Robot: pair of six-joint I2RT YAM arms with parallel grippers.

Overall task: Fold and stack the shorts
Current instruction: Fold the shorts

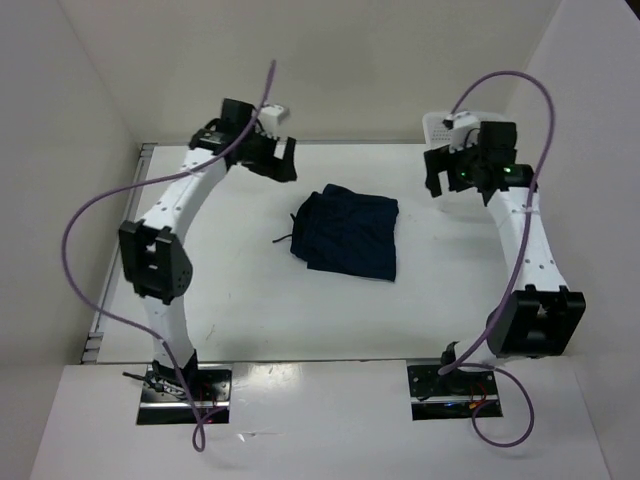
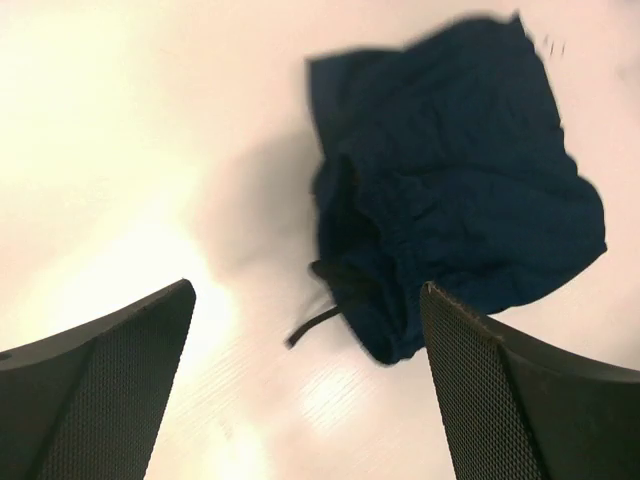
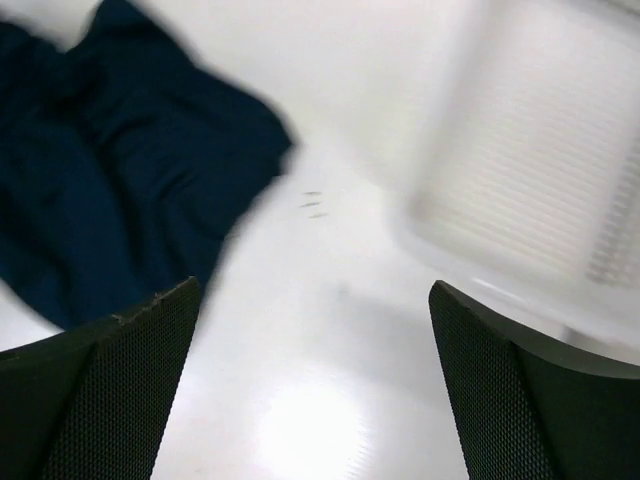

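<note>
Overview of the table (image 1: 230, 300) from above, read left to right. My left pincer (image 1: 272, 158) hangs above the far left part of the table, its jaws spread wide with nothing between them. In the left wrist view its two dark, mesh-faced fingers (image 2: 110, 380) frame white surface and part of the cloth. The shorts (image 1: 348, 235), dark navy, lie near the middle of the table as a folded, roughly rectangular bundle, touched by neither pincer. A thin dark drawstring (image 1: 283, 238) trails from the bundle's left edge onto the table. The left wrist view shows it (image 2: 320, 320) emerging at the gathered waistband of the shorts (image 2: 460, 170). My right pincer (image 1: 462, 170) hangs above the far right part of the table, jaws likewise wide and empty. In the right wrist view the shorts (image 3: 110, 200) fill the upper left, blurred, and a white mesh basket (image 3: 540, 170) sits at the upper right, apart from them. From above, the basket (image 1: 440, 125) shows only partly behind my right arm, at the far right corner.
</note>
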